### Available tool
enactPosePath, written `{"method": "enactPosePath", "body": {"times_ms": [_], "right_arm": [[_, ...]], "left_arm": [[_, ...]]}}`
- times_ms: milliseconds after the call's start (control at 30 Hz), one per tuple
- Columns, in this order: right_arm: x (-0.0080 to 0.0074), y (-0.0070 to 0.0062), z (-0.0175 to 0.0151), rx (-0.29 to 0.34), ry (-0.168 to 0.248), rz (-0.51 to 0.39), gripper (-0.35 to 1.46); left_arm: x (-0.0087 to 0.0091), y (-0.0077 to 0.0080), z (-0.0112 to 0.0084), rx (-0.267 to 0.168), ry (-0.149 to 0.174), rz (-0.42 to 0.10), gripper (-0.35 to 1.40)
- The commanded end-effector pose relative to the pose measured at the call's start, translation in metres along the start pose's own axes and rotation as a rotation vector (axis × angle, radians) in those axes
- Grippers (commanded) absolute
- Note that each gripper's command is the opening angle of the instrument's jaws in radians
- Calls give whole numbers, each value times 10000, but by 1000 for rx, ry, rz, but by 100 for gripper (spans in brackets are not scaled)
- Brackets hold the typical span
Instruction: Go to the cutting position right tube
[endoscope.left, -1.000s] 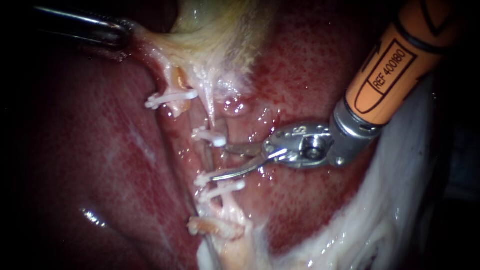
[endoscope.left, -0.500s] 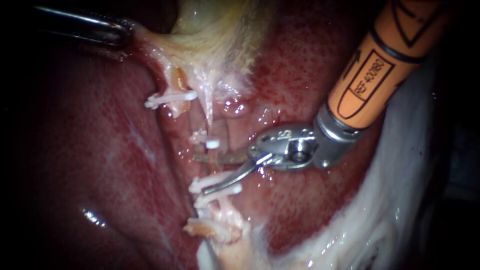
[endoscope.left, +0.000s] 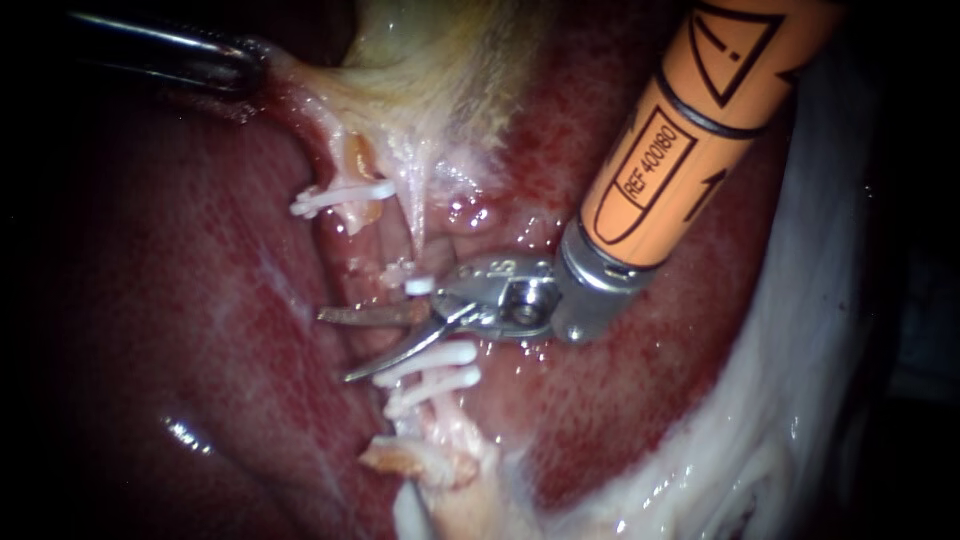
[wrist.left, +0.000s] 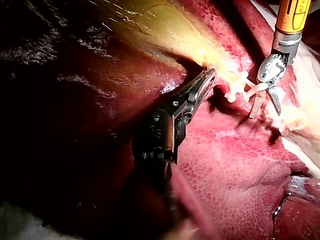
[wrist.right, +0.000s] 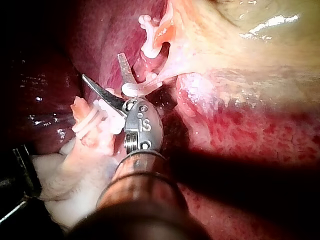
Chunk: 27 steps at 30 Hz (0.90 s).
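The liver (endoscope.left: 180, 300) was the bed that carried everything, dark red, wet and mottled; the pale yellowish gallbladder (endoscope.left: 440, 60) lay on its upper part; from there the right tube (endoscope.left: 416, 225) ran down across the liver's surface, bearing one white clip (endoscope.left: 420, 286) and, lower down, two more clips (endoscope.left: 432, 366) close together; a further clip (endoscope.left: 345, 195) sat on a stump (endoscope.left: 355, 160) to the left; white fibrous material (endoscope.left: 800, 360) lay along the liver's right edge.
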Motion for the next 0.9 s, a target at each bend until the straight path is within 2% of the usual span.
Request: {"method": "enactPosePath", "body": {"times_ms": [33, 167, 500, 833, 900], "right_arm": [[1, -1, 0, 2, 2, 2, 122], [5, -8, 3, 6, 2, 20, 124], [26, -32, 10, 22, 10, 37, 129], [27, -33, 10, 20, 12, 37, 129], [26, -31, 10, 10, 15, 66, 129]], "left_arm": [[0, 0, 0, 0, 0, 0, -35], [0, 0, 0, 1, 0, 0, -35], [0, 0, -1, 0, 0, 0, -35], [0, 0, 0, 0, 0, 0, -35], [0, 0, 0, 0, 0, 0, -35]]}}
